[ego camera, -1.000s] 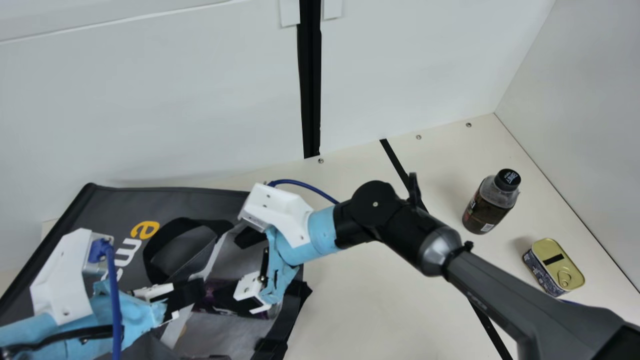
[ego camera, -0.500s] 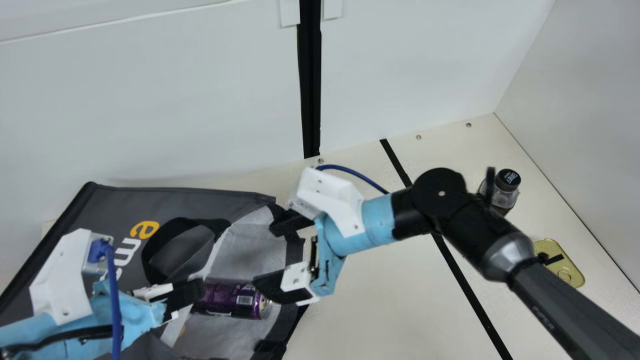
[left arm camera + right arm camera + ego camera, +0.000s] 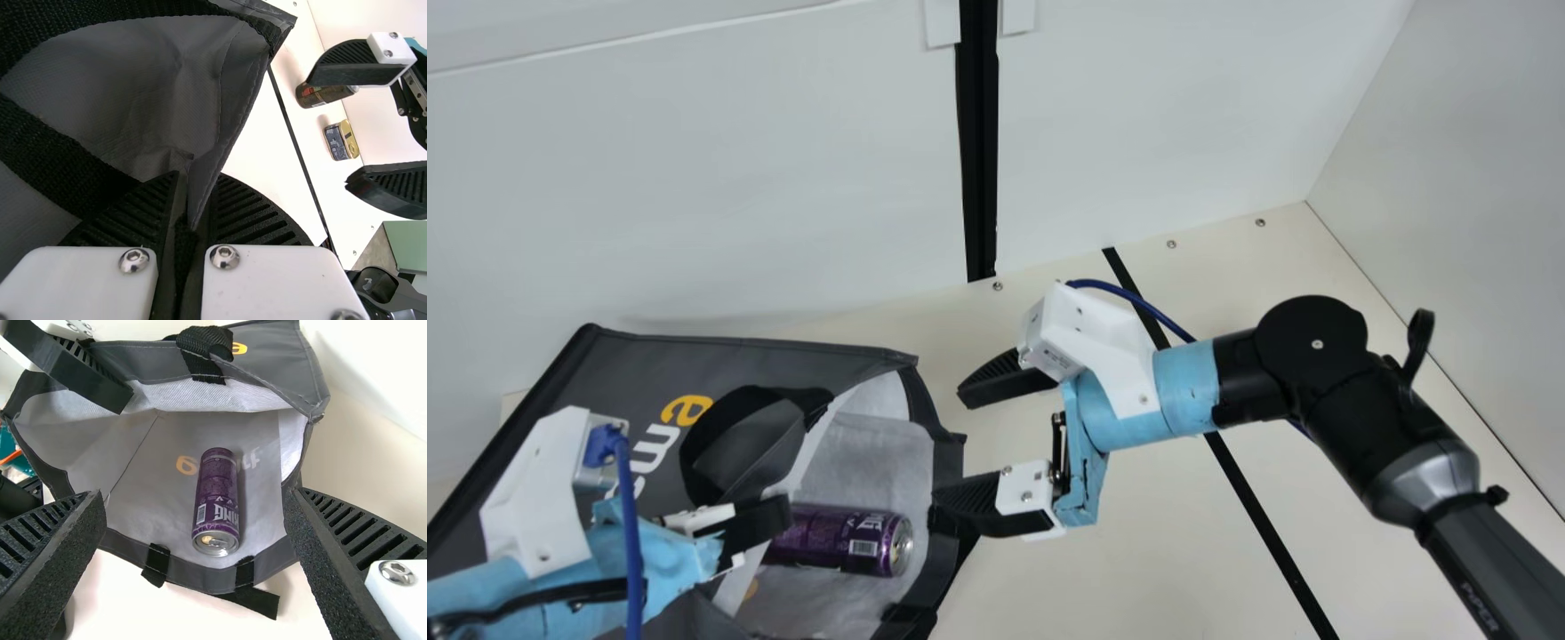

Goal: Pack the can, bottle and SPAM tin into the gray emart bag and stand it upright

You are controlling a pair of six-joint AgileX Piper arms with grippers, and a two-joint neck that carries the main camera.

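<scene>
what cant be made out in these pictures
- Gray fabric bag: lower part, cut off by main view's bottom edge
- Purple metal can: underside, right wrist view, hidden by its own body
- Dark round bottle: cap end, left wrist view, behind black right gripper's finger
- Gold-lidded tin: label print too small, left wrist view

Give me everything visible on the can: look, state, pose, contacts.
The can is a slim, shiny cylinder, metal by the look, purple with pale lettering and a white barcode patch. Its silver end carries a small tab. No dents show on the visible side. It lies on its side on the pale lining inside the gray bag, silver end toward the mouth. The open right gripper is clear of it.
</scene>
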